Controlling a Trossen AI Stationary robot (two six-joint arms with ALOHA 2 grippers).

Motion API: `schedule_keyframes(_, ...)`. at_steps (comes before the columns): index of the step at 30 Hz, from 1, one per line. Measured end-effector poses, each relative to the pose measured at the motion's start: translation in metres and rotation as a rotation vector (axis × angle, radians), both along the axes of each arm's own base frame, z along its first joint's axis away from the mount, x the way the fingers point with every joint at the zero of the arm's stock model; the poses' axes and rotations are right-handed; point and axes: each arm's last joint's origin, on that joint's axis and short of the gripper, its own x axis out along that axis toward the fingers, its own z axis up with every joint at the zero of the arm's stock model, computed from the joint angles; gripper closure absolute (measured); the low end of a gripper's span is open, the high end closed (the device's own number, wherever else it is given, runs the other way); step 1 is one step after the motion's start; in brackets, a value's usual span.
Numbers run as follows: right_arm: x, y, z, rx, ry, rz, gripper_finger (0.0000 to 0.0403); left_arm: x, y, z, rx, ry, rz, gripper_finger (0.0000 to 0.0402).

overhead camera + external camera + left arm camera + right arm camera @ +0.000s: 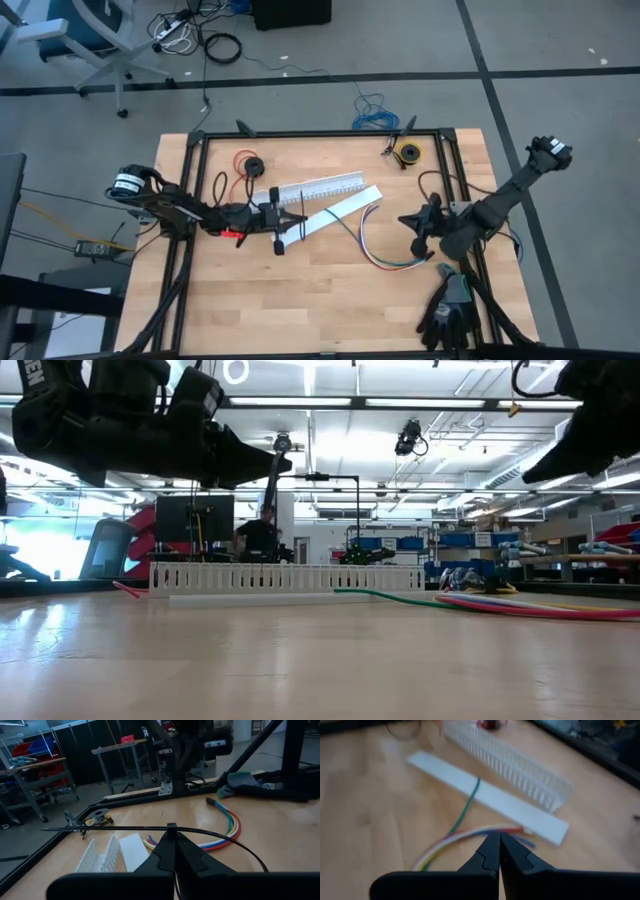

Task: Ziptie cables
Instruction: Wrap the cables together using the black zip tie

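The ziptie (100, 828) is a thin dark strip held above the table in my left gripper (172, 836), which is shut on it. In the high view the left gripper (298, 224) hovers over the near end of the white flat strip (340, 208). The cables (378, 250) lie curved on the table, with one end (517, 829) resting against that flat strip. My right gripper (413, 220) is shut and raised above the cables (455, 839), touching nothing. In the low view it hangs high (560, 455). My left gripper pinches the ziptie between its two fingertips, roughly at mid-length (171, 826). The fingers come level from the table's left and lie across the strip. The ziptie is lifted clear; one half (65, 829) runs straight out, the other (245, 851) bows downward.
The white slotted channel (315, 187) lies just beyond the flat strip. A red wire on a black spool (250, 165) sits toward the far left, a yellow spool (408, 152) at the far edge, and dark gloves (450, 310) at the near right corner. Bare wood (300, 300) lies nearer.
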Motion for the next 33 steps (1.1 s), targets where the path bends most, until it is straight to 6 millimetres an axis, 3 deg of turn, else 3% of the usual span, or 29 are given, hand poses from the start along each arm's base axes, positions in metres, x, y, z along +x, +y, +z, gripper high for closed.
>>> schedule_keyframes(8,0.022,0.033,-0.019,0.005,0.204,-0.126,0.0403,0.000,-0.002,0.000,0.001,0.000,-0.003,0.0398)
schedule_keyframes(16,0.039,0.070,-0.001,-0.039,0.424,-0.324,0.0403,0.000,-0.001,0.000,0.030,0.003,-0.001,0.0397)
schedule_keyframes(22,0.026,0.092,0.012,-0.013,0.532,-0.598,0.0403,0.000,-0.002,0.000,0.034,0.004,-0.019,0.0397)
schedule_keyframes(27,0.010,0.110,0.011,0.139,0.423,-0.720,0.0403,0.000,-0.003,0.000,0.027,0.002,-0.082,0.0397)
schedule_keyframes(33,0.009,0.117,0.013,0.234,0.382,-0.655,0.0403,0.001,0.002,0.000,0.033,0.002,-0.116,0.0396)
